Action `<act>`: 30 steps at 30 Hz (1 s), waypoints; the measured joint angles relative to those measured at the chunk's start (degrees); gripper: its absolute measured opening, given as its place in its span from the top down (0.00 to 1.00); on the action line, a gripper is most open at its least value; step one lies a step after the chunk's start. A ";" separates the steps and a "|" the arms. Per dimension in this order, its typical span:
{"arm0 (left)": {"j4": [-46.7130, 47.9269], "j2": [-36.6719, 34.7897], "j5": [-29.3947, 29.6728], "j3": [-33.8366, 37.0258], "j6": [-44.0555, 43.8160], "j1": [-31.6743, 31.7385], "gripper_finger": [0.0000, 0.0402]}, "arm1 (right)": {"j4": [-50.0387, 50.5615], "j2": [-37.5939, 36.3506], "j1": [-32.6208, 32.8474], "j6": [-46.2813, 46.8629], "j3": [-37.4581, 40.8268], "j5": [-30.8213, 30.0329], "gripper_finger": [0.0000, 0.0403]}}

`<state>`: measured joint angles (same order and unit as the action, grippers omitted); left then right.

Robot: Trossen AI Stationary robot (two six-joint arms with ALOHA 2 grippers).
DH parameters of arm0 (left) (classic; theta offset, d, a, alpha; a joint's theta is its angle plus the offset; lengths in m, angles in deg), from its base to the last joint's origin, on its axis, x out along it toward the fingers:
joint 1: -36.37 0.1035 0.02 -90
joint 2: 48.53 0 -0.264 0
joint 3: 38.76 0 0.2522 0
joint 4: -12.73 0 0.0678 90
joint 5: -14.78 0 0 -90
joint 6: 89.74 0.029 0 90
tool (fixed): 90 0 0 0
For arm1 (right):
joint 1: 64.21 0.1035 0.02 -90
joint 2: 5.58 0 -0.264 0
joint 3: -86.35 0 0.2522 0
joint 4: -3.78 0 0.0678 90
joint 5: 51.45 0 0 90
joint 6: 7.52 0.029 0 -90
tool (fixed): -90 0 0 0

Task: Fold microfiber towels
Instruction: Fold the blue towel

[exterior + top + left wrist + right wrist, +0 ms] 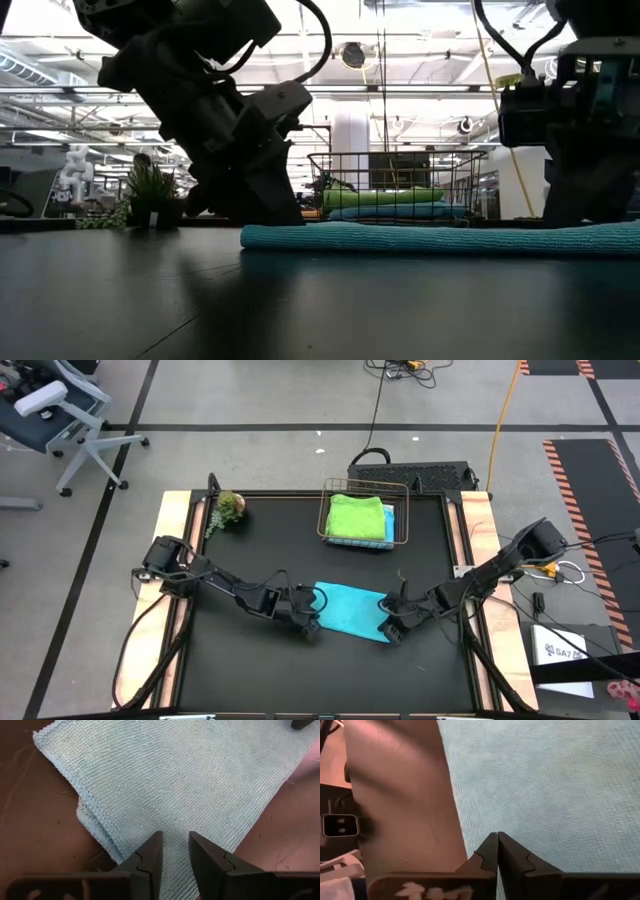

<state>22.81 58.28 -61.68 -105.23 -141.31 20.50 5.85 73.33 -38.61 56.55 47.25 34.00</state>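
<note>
A teal towel lies flat on the dark table, folded over, with a lower layer peeking out along one edge. My left gripper is open over the towel's near left corner, with cloth showing in the gap between its fingers and no pinch visible. My right gripper is shut at the towel's near right corner. In the low view the towel is a flat strip between both arms. My right gripper has its shut fingertips on the towel's top side just inside its right edge. It comes slanting down from the table's far right. The fingers hide the pinched spot and how many layers they have. The towel lies flat on the table.
A wire basket stands at the far middle, holding a folded lime green towel on a blue one. A small green plant sits at the far left. Wooden strips border the table's left and right sides.
</note>
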 joint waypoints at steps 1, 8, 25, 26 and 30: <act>0.07 0.00 0.00 0.00 0.00 0.00 0.76 | -0.12 0.22 0.00 -0.02 0.00 0.05 1.00; 1.83 -0.02 0.88 -0.02 -0.34 -1.88 0.76 | 1.88 0.73 0.00 -0.16 0.00 -1.55 1.00; 1.97 -0.01 3.05 -0.02 -10.25 -8.73 0.76 | 6.43 0.50 -0.06 -7.30 -0.13 -1.57 1.00; 1.63 0.00 3.06 -0.02 -10.45 -8.83 0.76 | 5.88 0.28 -0.11 -7.61 -0.09 -1.45 1.00; 0.45 0.09 4.60 -0.03 -10.49 -9.40 0.76 | 1.44 -1.47 -0.12 -6.88 0.11 -1.44 1.00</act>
<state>23.26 58.36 -57.09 -105.27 -151.80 11.10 7.30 71.85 -38.73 49.67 47.36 32.56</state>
